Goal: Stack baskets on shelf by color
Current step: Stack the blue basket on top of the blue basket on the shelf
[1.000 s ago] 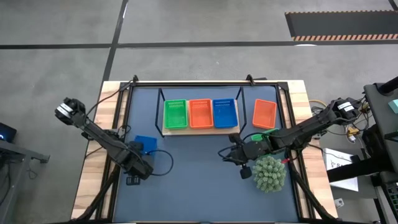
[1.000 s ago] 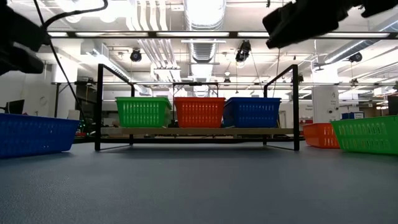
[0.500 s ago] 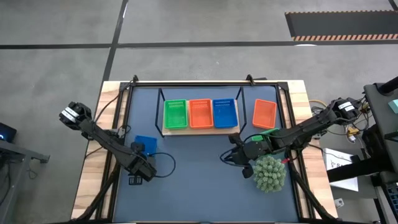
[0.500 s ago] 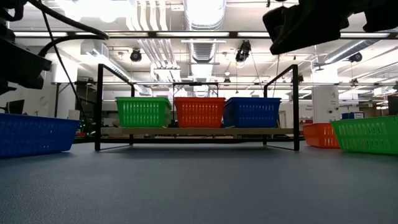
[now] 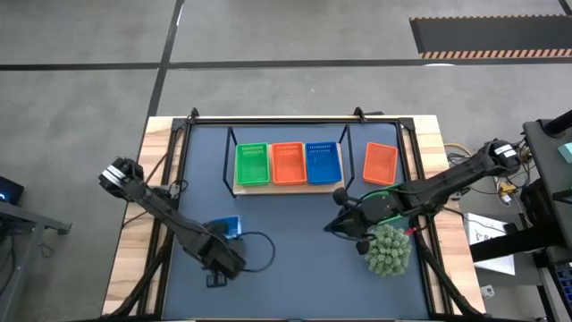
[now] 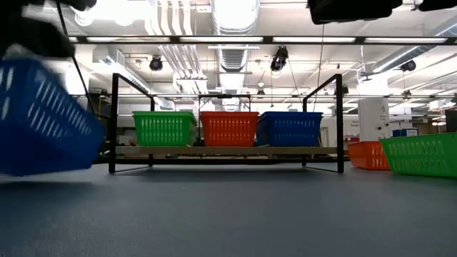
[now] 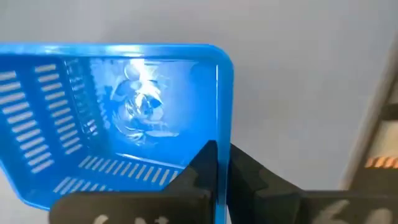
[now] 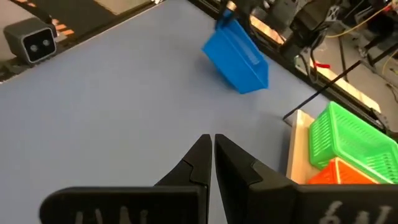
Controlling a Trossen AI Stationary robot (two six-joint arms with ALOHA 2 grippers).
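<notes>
My left gripper (image 5: pixel 227 240) is over the mat's near left part, shut on a blue basket (image 5: pixel 229 224). That basket shows tilted and clear of the mat in the low view (image 6: pixel 43 118) and the right wrist view (image 8: pixel 239 59). The shelf (image 5: pixel 288 185) stands at the far middle and carries a green basket (image 5: pixel 252 164), an orange-red one (image 5: pixel 288 163) and a blue one (image 5: pixel 322 162). To its right an orange-red basket (image 5: pixel 380 163) and a green basket (image 5: pixel 382 190) rest on the mat. My right gripper (image 5: pixel 338 222) hovers shut and holds nothing. My left gripper pinches one side wall of the blue basket at its rim (image 7: pixel 224 134), one finger (image 7: pixel 200 167) inside the basket and the other (image 7: pixel 252 174) outside. The basket hangs tilted from the hold, lifted clear of the mat.
A round spiky green plant ball (image 5: pixel 387 249) sits just near-side of my right arm. The black wire frame (image 6: pixel 114 121) rises around the shelf. The dark-blue mat (image 5: pixel 295 268) lies bare between the arms, toward the near edge.
My left gripper has moved toward the near edge and somewhat right and has shut on the blue basket's wall. The basket, which lay flat on the mat at the left, is now lifted clear and tipped.
</notes>
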